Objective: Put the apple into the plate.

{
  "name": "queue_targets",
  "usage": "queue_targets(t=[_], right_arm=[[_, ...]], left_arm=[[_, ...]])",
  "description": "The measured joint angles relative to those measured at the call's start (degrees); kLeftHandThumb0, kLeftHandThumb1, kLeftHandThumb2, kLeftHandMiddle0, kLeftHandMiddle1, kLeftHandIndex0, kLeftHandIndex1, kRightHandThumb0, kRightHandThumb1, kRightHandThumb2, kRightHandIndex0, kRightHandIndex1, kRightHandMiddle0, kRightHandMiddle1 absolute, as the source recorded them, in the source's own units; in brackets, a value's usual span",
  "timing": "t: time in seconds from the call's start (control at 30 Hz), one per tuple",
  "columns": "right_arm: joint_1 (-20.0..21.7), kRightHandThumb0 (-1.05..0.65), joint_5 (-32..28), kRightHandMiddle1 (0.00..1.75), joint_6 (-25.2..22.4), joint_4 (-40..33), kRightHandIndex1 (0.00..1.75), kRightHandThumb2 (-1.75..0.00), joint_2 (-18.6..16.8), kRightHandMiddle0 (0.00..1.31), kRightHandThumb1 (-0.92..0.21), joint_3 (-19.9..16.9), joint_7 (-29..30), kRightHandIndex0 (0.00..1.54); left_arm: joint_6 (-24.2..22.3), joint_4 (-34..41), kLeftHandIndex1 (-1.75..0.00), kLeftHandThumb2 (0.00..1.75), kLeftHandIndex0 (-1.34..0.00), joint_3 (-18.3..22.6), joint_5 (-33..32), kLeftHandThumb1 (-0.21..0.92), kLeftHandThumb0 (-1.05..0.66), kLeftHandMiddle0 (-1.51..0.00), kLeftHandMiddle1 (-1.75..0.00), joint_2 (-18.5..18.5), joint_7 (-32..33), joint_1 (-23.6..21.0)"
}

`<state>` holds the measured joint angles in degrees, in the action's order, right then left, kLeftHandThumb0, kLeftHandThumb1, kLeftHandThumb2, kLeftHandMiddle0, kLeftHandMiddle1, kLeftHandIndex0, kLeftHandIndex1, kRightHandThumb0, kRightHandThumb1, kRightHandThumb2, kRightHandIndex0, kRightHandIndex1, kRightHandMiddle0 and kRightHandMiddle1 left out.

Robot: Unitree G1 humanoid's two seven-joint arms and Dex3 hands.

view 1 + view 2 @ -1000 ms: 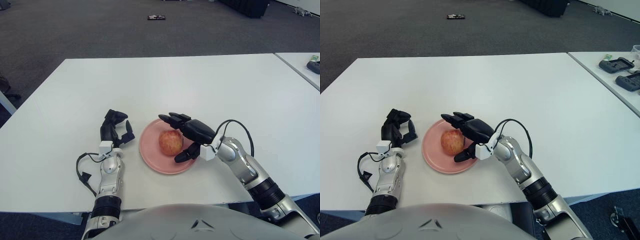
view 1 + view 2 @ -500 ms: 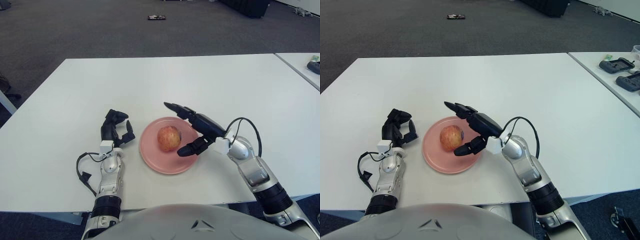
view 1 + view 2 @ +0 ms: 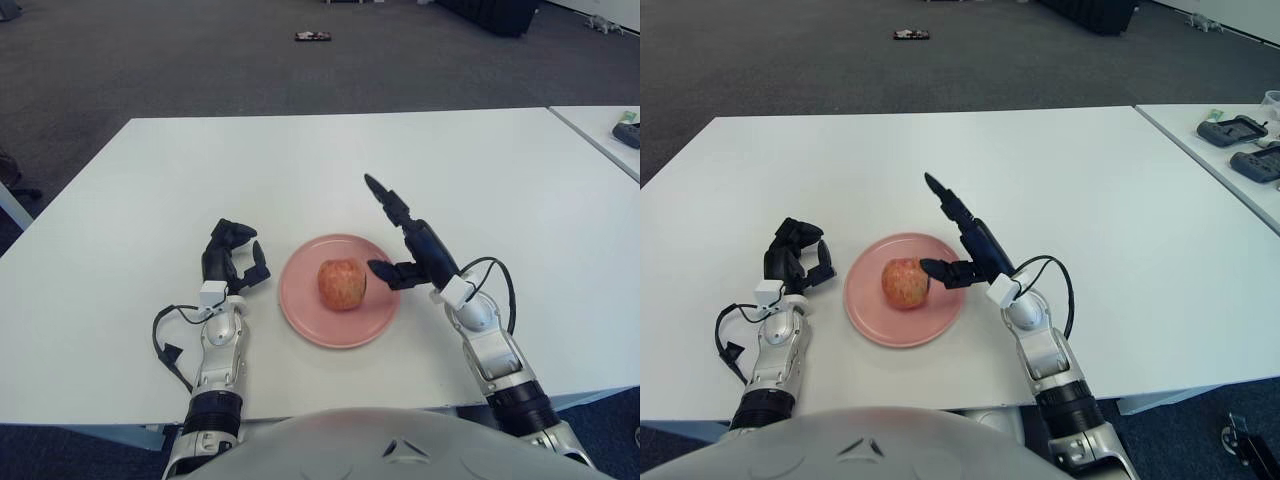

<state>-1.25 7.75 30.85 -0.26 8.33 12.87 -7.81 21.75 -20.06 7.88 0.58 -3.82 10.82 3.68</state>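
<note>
Apple (image 3: pixel 342 283): red with yellowish patches, round, whole; sits upright, stem end up, inside the plate, at about the plate's middle; nothing grips it.
Plate (image 3: pixel 310 320): pink, round and shallow; lies flat on the white counter (image 3: pixel 300 170), near the counter's front edge and about midway across; carries only the apple.
Contact: apple's underside rests on the plate's floor, well inside the rim, with bare pink showing all round it.
Plate rim: outline visible except on its right side, partly covered by the right hand's thumb.
</note>
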Motion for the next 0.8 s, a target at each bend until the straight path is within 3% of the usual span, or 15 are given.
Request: queue_targets(t=[0.13, 0.2, 0.3, 0.5, 0.6, 0.67, 0.8], right_arm=[[0.1, -0.91, -5.5, 0.63, -0.6, 0.8, 0.26, -0.84, -3.3, 0.00, -0.92, -1.3, 0.2, 0.00], [0.1, -0.83, -7.0, 1.04, -1.5, 0.8, 0.65, -0.84, -4.5, 0.00, -0.92, -2.0, 0.7, 0.00], [-0.2, -0.76, -7.4, 1.34, -2.2, 0.9, 1.00, -0.91, -6.4, 0.00, -0.87, -3.5, 2.4, 0.05], [-1.0, -0.59, -6.7, 1.62, -1.8, 2.8, 1.25, -1.08, -8.4, 0.13, -0.78, -6.6, 6.3, 0.24], [-1.8, -0.44, -5.3, 1.71, -4.9, 2.8, 1.26, -0.79, -9.2, 0.21, -0.82, -7.8, 9.2, 0.36], [-2.1, -0.40, -4.2, 1.73, -7.3, 2.9, 1.27, -0.72, -9.5, 0.22, -0.83, -8.5, 10.8, 0.40], [-2.5, -0.38, -3.0, 1.74, -11.1, 3.1, 1.31, -0.78, -9.8, 0.29, -0.75, -9.3, 13.0, 0.49]], left_arm=[[0.4, -0.1, -1.75, 1.38, -0.64, 0.0, 0.0, 0.28, -0.50, -1.22, -1.75, 0.0, 0.0, 0.0], [0.5, -0.2, -1.75, 1.37, -0.64, 0.0, -0.1, 0.28, -0.49, -1.22, -1.75, 0.0, 0.0, 0.0], [0.5, -0.2, -1.75, 1.37, -0.64, 0.0, -0.1, 0.28, -0.49, -1.22, -1.75, 0.0, 0.0, -0.1], [0.5, -0.2, -1.75, 1.37, -0.64, 0.0, 0.0, 0.28, -0.49, -1.22, -1.75, 0.0, 0.0, -0.2], [0.5, -0.2, -1.75, 1.37, -0.64, 0.0, 0.0, 0.29, -0.49, -1.22, -1.75, -0.1, 0.1, -0.1], [0.4, -0.2, -1.75, 1.37, -0.64, 0.0, 0.0, 0.29, -0.49, -1.21, -1.75, -0.1, 0.1, -0.1], [0.4, -0.2, -1.75, 1.37, -0.64, 0.0, 0.0, 0.29, -0.49, -1.21, -1.75, -0.1, 0.1, -0.1]])
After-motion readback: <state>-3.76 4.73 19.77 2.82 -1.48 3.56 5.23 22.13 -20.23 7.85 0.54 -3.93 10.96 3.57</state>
